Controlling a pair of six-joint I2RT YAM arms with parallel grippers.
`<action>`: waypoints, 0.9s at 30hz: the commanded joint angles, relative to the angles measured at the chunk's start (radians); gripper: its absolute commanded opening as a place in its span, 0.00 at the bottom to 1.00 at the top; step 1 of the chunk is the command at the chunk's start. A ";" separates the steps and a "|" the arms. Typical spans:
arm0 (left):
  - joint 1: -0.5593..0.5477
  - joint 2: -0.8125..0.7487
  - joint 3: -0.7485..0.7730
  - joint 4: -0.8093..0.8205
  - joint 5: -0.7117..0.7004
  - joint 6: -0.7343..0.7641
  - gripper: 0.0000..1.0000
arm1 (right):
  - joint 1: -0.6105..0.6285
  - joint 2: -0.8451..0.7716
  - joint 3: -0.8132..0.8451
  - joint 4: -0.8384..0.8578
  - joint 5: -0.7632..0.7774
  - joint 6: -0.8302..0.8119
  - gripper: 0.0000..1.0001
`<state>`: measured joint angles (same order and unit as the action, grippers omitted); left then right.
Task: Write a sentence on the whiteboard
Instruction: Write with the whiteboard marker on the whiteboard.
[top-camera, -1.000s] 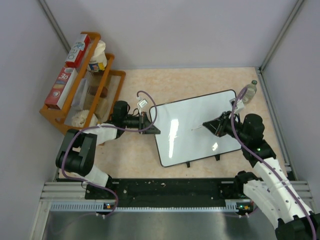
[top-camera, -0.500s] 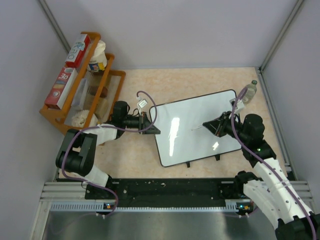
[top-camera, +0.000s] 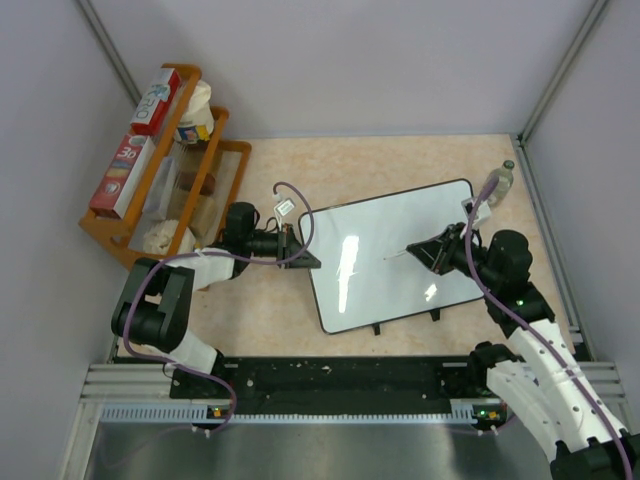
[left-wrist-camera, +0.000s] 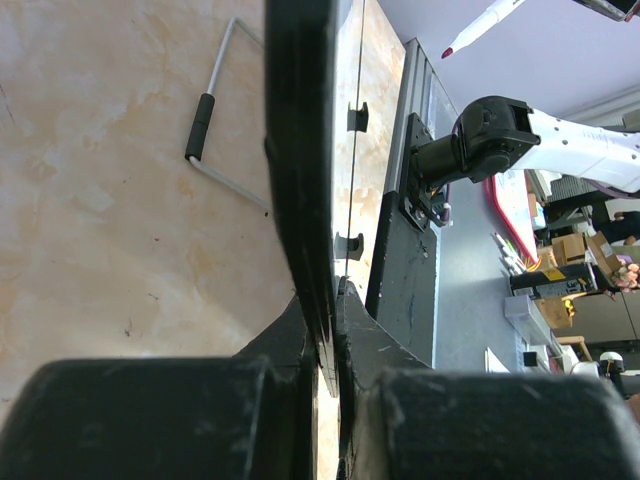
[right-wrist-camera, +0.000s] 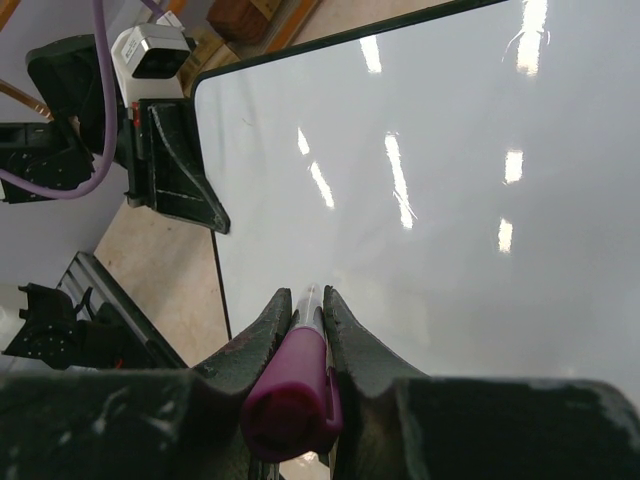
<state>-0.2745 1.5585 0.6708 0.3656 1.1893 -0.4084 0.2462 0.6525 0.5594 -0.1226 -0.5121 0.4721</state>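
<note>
The whiteboard lies tilted on the table, glossy white with a thin black frame, and its surface looks blank; no sentence shows on it. My left gripper is shut on the board's left edge, which the left wrist view shows edge-on as a black frame between the jaws of the left gripper. My right gripper is shut on a marker with a magenta end. Its tip hovers over the board's middle.
A wooden rack with boxes and bags stands at the back left. A small bottle stands by the board's far right corner. The board's black feet point toward the arm bases. A wire stand lies on the table.
</note>
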 joint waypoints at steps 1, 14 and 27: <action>-0.011 -0.001 -0.036 0.019 -0.039 0.135 0.00 | 0.011 -0.019 0.016 0.015 0.012 -0.003 0.00; -0.009 0.006 -0.036 0.019 -0.039 0.135 0.00 | 0.021 -0.002 0.014 0.032 0.018 -0.001 0.00; -0.009 0.021 -0.028 0.009 -0.040 0.146 0.00 | 0.179 0.065 0.056 0.052 0.185 -0.052 0.00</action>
<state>-0.2741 1.5585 0.6693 0.3668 1.1889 -0.4088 0.3733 0.7017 0.5591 -0.1207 -0.4019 0.4557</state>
